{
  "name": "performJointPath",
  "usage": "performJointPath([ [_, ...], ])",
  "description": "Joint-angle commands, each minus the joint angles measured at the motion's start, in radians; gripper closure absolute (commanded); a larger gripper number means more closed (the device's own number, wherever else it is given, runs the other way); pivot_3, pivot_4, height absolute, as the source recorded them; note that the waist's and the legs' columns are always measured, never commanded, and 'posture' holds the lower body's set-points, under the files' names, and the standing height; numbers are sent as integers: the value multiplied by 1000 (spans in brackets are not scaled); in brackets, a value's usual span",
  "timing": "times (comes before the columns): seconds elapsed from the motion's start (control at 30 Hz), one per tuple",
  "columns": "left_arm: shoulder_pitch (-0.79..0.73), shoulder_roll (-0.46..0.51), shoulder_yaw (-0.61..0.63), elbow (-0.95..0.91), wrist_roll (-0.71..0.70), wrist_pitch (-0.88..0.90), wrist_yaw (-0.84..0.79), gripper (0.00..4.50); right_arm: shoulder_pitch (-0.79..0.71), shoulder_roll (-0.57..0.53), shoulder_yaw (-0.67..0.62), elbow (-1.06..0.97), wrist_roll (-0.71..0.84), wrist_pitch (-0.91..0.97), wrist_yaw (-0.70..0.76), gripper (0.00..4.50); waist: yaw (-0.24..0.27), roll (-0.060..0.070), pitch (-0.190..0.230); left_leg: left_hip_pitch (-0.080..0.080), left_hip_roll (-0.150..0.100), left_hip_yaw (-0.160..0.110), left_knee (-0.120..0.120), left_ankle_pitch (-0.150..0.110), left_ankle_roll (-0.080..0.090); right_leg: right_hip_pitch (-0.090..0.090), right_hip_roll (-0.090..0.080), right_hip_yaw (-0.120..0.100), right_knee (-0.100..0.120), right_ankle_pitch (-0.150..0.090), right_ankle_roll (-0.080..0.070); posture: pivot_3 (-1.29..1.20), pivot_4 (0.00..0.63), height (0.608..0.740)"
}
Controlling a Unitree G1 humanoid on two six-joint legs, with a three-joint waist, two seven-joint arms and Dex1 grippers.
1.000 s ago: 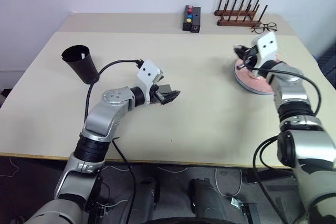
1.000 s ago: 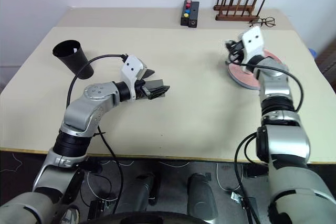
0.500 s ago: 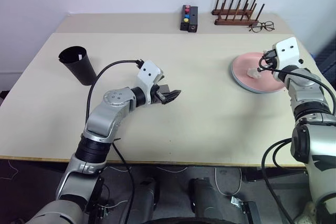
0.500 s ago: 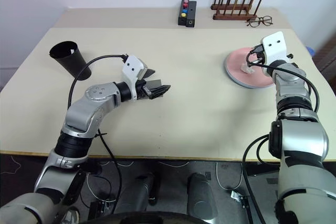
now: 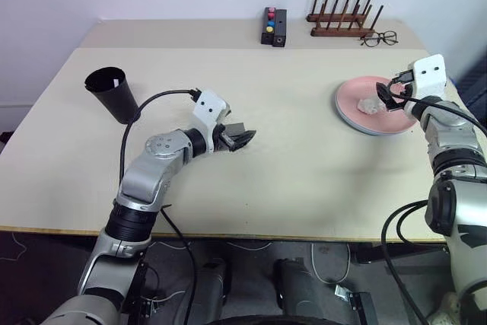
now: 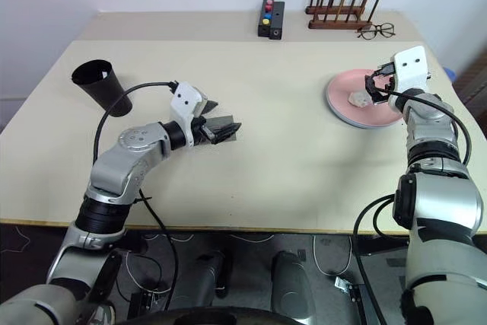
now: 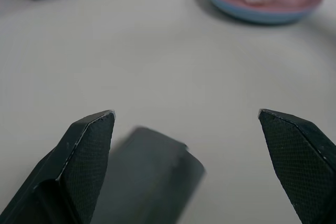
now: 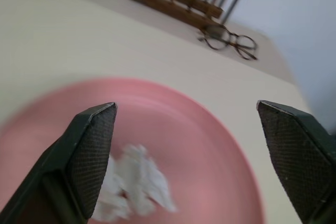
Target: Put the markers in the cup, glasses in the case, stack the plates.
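1. We start with the plates (image 5: pixel 370 116): the salmon pink one sits on the light blue one at the table's right side, so the stack looks made; a small crumpled white scrap (image 5: pixel 367 105) lies in the pink dish.

2. The right gripper (image 6: pixel 374 86) hovers just over the plates' right edge with its fingers spread wide and nothing between them; the scrap lies just below and ahead of them.

3. The cup (image 5: pixel 113 93) stands, tilted as we see it, near the table's far left corner, well apart from both arms; whether markers are inside it we cannot tell.

4. The left gripper (image 5: pixel 242 138) is spread wide above the middle of the table, holding nothing; a dark oblong object (image 7: pixel 149 177) lies beneath its fingers, possibly the case, though we cannot be sure.

5. We judge these risks: if the right gripper drops lower it could catch the pink rim and skew the stack; if the left gripper closes off-centre the dark object could skid away.

6. Thin-rimmed spectacles (image 5: pixel 381 37) lie beside a wooden rack (image 5: pixel 346 19) at the back; those are the glasses meant for the case.
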Motion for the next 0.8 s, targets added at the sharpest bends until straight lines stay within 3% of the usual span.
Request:
performJointPath([
  [0.03, 10, 0, 94, 43, 36, -169, 82, 0, 12, 35, -27, -151, 108, 8, 242, 72, -8, 0, 0, 0, 0, 0, 0, 0, 0, 0, 0, 0, 0, 0, 0, 0, 150, 740],
  [0.13, 25, 24, 166, 55, -107, -113, -33, 0, 111, 54, 2, -325, 185, 109, 481, 72, -9, 0, 0, 1, 0, 0, -1, 0, 0, 1, 0, 0, 0, 0, 0, 0, 150, 740],
  [0.3, 57, 44, 227, 36, -211, -109, -112, 0, 253, 37, 19, -516, 231, 202, 589, 72, 6, 0, 0, 0, -1, -1, 0, 0, 1, 1, -1, 0, 0, 0, 0, 0, 150, 740],
  [0.47, 186, 154, 240, -27, -232, -132, -228, 0, 433, -8, 11, -723, 250, 250, 606, 72, 10, 0, 0, 1, 0, 0, -1, -1, 0, 0, 0, 0, 1, 0, 0, 0, 150, 740],
  [0.57, 289, 204, 249, -52, -181, -237, -258, 0, 529, -41, -19, -806, 271, 263, 598, 72, 13, 0, 0, 1, 0, 0, -1, -1, 0, 0, -1, 1, 1, 0, 0, 0, 150, 740],
  [0.63, 336, 211, 243, -59, -150, -303, -256, 0, 569, -63, -32, -819, 279, 257, 602, 72, 16, 0, 0, 1, 0, 1, -2, -1, 0, 0, -1, 2, 1, -2, -4, 0, 150, 740],
  [0.8, 488, 219, 330, -109, -249, -353, -316, 0, 778, -91, -140, -1020, 348, 287, 556, 72, 20, 0, 0, 1, 1, 1, -2, -2, -2, 0, -2, 2, -2, -2, -5, 0, 150, 740],
])
